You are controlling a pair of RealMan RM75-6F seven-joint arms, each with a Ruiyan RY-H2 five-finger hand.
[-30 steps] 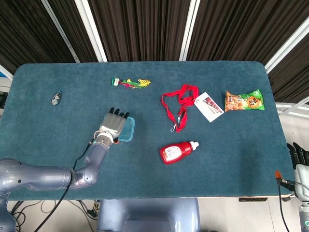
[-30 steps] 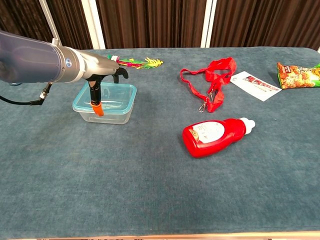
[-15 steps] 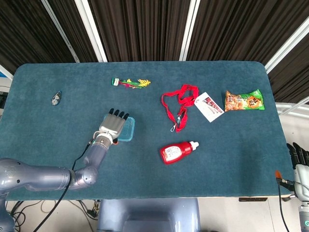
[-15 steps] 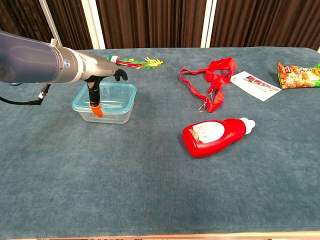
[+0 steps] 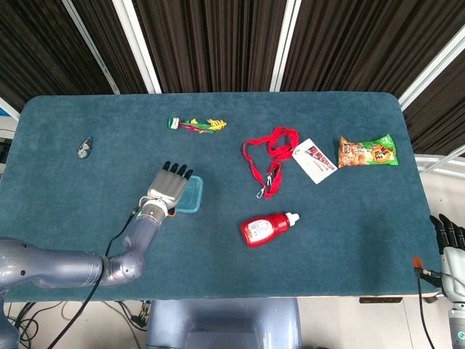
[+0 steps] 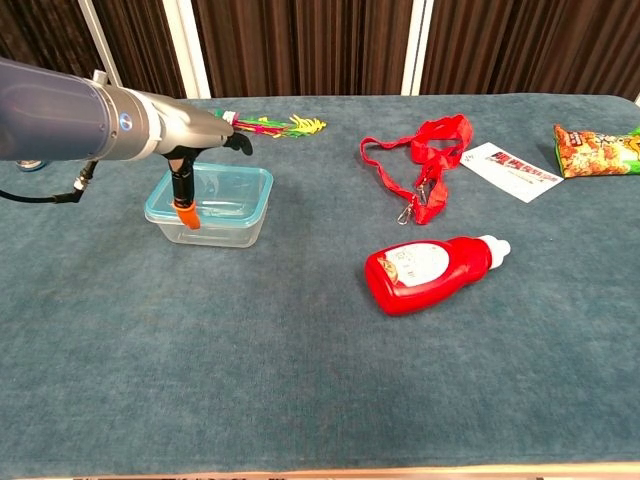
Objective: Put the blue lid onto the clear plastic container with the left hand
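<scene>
container: clear plastic container is set left of centre on the worktop, about midway from front to back.
lid: blue lid is seated on the rim, judged placed.
left hand: left hand is spread flat over the lid, nothing pinched; judged pressing or releasing.
right hand: right hand is parked off the right edge, state cannot be told.

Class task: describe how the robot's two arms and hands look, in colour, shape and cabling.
The left arm is smooth, rounded grey-silver metal with a thin black cable alongside. The left hand has a silver back, black fingers and an orange-tipped thumb. The right hand, at the frame edge, has dark fingers, an orange tip and a black cable.
</scene>
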